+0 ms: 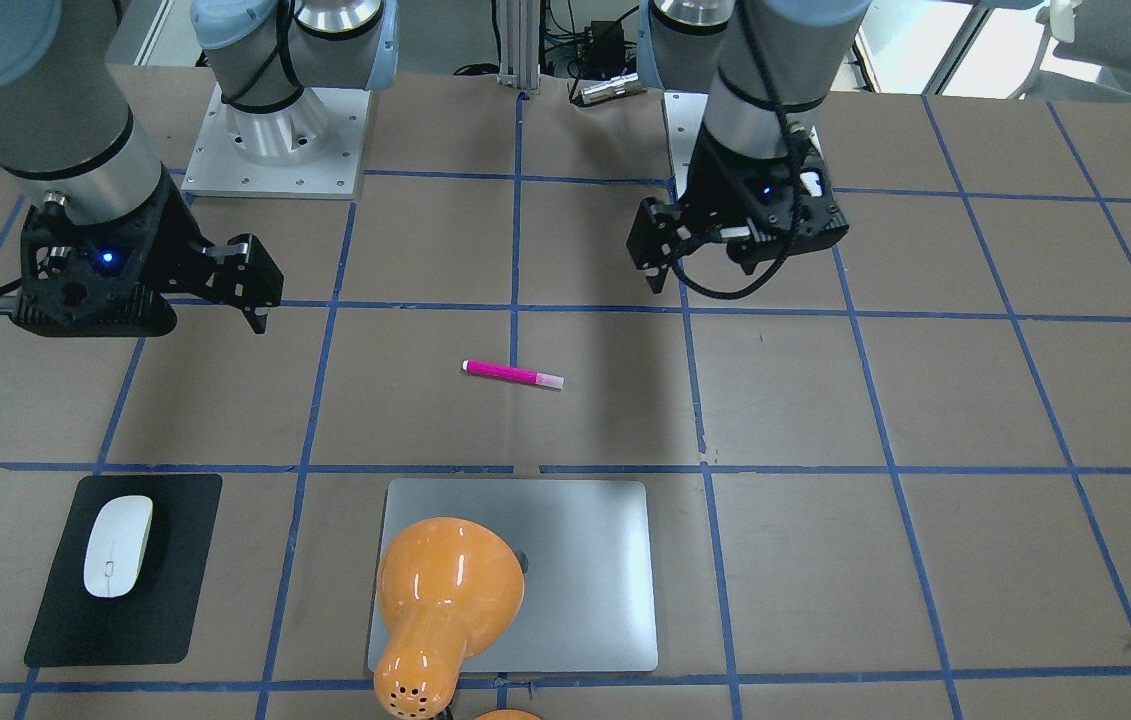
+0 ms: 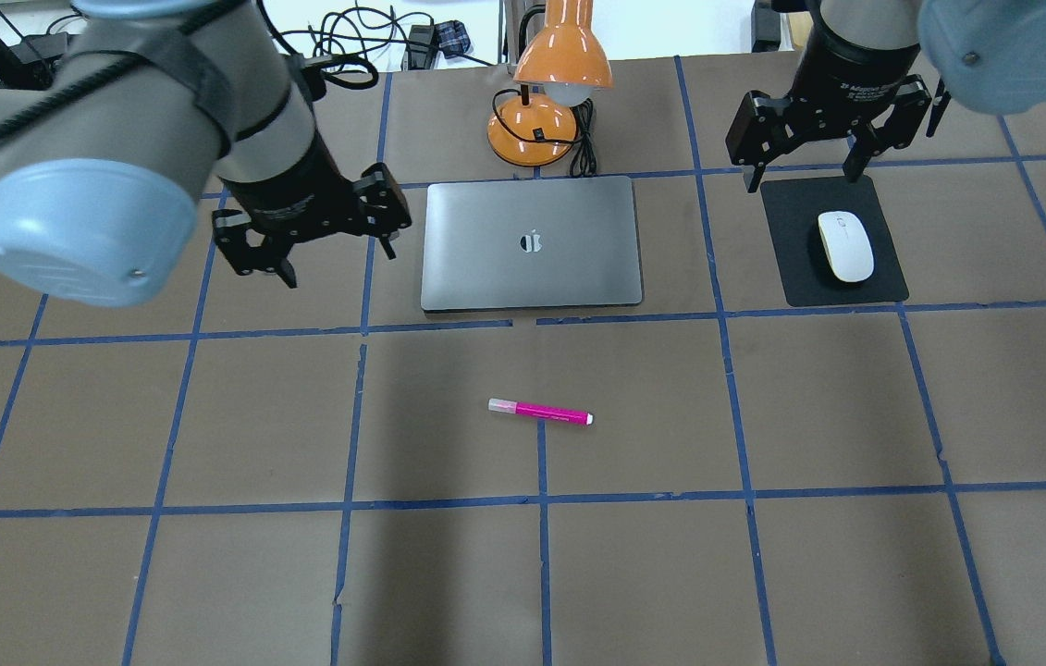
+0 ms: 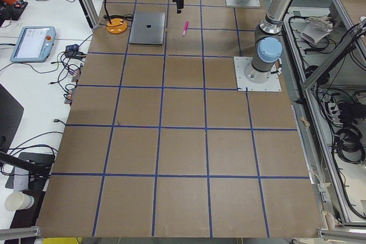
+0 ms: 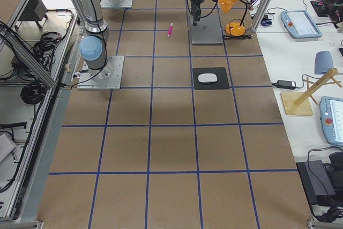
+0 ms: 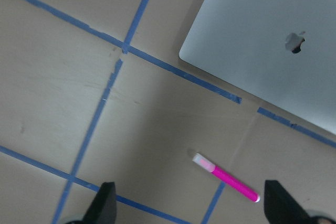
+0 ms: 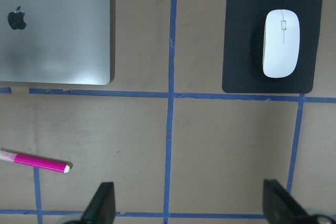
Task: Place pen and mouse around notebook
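The overhead view shows the whole lid of the notebook [image 2: 532,242] with its dark logo. In the front-facing view the shade of the orange lamp [image 1: 445,575] covers the lid's lower left part. The left wrist view shows only one notebook corner and the pen [image 5: 226,177]. The right wrist view adds the mouse [image 6: 282,43], which rests on a black mat [image 6: 241,35]. In the overhead frame the pen lies at centre on the counter [image 2: 855,416], across a blue tape line [image 2: 543,555]. It is below the notebook and well apart from it, with its pale cap end toward frame left. The mouse and mat sit to the right of the notebook, apart from it. The lamp stands just above the notebook's upper edge. The left claw [image 2: 339,266] hangs at the notebook's left, fingers spread and holding nothing. The right claw [image 2: 804,180] hangs at upper right by the mat's upper edge, pointing down. Its fingers are likewise spread and hold nothing.
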Robot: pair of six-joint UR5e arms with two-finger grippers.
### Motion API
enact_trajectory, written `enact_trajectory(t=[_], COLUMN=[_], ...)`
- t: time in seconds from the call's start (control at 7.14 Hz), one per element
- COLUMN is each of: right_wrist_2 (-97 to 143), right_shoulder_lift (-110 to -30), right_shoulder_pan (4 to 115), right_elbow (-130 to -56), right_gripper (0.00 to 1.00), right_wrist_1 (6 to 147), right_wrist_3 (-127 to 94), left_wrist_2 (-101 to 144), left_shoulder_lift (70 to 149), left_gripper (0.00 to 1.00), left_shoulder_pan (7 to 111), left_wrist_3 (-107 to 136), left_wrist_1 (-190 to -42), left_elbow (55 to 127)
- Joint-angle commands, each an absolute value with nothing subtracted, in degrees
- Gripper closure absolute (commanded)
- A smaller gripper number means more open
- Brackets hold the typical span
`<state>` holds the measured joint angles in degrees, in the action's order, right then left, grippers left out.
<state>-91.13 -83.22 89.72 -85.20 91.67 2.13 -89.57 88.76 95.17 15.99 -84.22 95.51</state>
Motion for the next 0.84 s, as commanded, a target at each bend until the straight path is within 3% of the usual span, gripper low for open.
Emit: enact_trajectory(t=[0.0,0.7], right_wrist_2=[-90.8,-86.7], right_shoulder_lift=[-86.9,-89.1], right_shoulder_pan=[90.2,91.4], right_elbow=[-85.0,-87.4], right_gripper=[0.0,0.0], right_wrist_1=[91.5,90.4], right_wrist_3=[-1.2,-1.3], left_wrist_2=[-89.6,-89.3], left_shoulder_lift=[84.4,83.7], left_gripper=[0.0,0.0], left_shoulder_pan=[88.1,87.7], left_wrist_3=[1.4,1.5], left_wrist_1=[-88.8,-89.6], left_elbow=[95.4,95.2])
